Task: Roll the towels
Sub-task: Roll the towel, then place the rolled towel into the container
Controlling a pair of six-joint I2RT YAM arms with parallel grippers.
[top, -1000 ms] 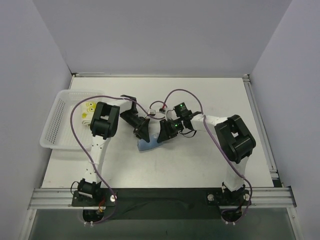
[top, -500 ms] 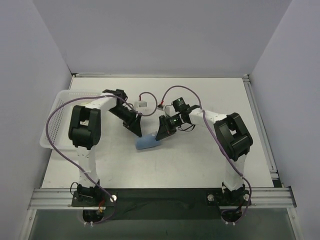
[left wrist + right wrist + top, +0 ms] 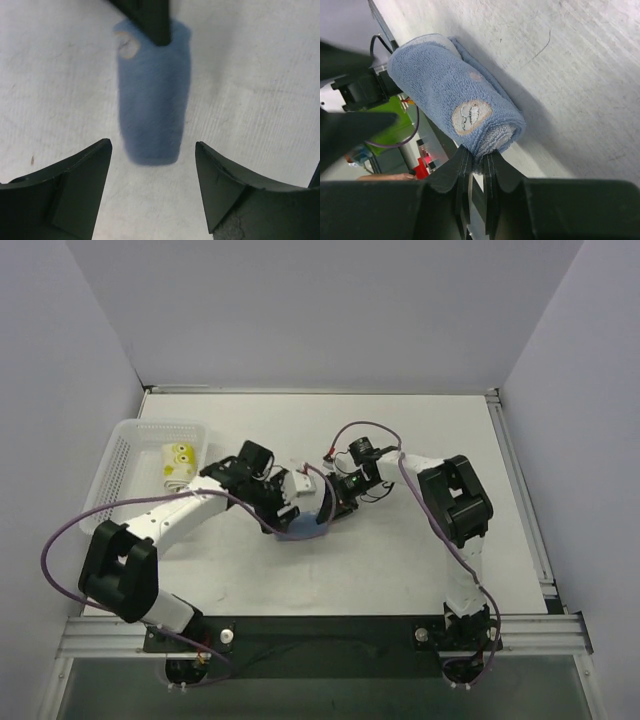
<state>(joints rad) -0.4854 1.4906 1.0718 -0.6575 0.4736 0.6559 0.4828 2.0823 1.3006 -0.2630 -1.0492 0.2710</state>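
The left claw (image 3: 152,146) just spread wide over the rolled blue towel (image 3: 152,100); the right claw (image 3: 476,155) pinches its end, so 1 roll looks done

The left arm (image 3: 175,518) and right arm (image 3: 464,578) are white with black joints, trailing purple cables (image 3: 43,565).

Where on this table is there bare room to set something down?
Free: the far strip of table along the back wall; the right side between right arm and right rail; the near middle between that arm and the left arm. Crowded: the centre, where both sets of jaws meet at the blue towel, and the basket's far end holding the cream towel.
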